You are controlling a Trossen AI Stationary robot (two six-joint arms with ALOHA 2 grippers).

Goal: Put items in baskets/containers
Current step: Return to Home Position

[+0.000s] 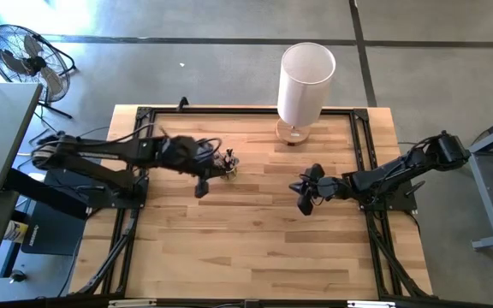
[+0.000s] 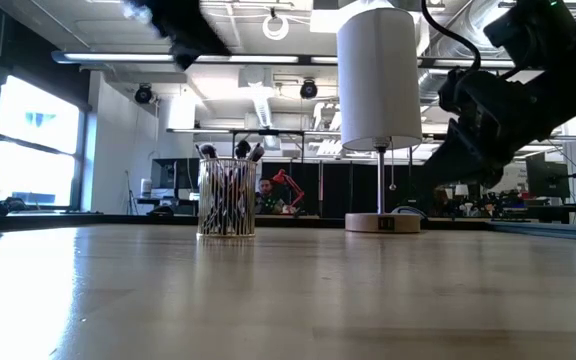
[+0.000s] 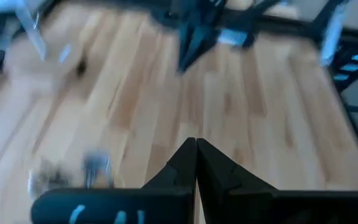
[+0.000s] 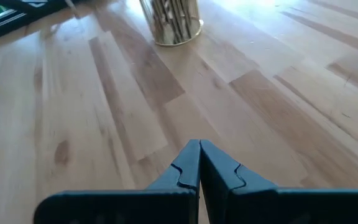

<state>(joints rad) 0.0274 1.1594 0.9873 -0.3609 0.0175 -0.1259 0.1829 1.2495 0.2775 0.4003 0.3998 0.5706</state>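
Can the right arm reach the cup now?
Probably yes: only bare table lies between the right tool and the cup, though the left tool hangs near it.

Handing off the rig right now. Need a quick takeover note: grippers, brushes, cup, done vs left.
Left gripper: shut, empty, raised above the table close by the glass cup.
Right gripper: shut, empty, over mid-table on its own side, well apart from the cup.
Brushes: standing bunched in the cup, tips up. No loose brush shows on the wood.
The cup is upright, on the left arm's side of the white lamp.
Done: loading looks finished.
Left: probably just parking both arms, since both reach out over the table.
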